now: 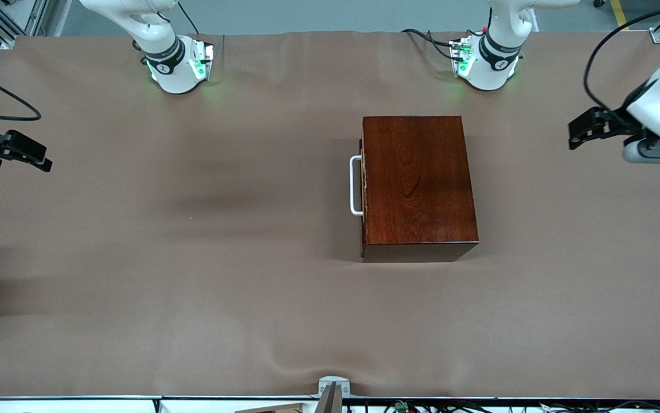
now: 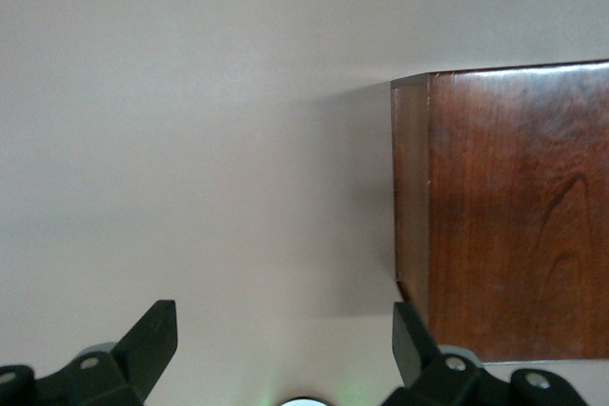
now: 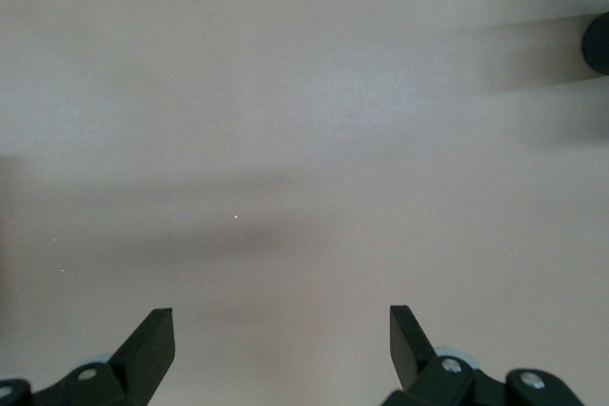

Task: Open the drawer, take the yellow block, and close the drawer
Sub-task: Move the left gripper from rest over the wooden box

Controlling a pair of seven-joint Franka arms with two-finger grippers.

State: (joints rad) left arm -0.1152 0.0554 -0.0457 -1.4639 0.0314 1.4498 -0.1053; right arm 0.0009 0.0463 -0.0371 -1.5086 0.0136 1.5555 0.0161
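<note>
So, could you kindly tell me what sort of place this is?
Probably a robotics lab bench: two white arm bases bolted to a brown-covered table, loose cables, and one glossy reddish-brown wooden box as a test prop.

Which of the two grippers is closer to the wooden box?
The left gripper, hanging just off the box at the left arm's end. The right gripper hangs at the table's edge, much farther away.

Left arm: reaches out over its own end of the table.
Left gripper (image 2: 284, 341): up in the air, fingers wide apart, holding nothing.
Right arm: waits at its end.
Right gripper (image 3: 283, 344): fingers wide apart, holding nothing.
</note>
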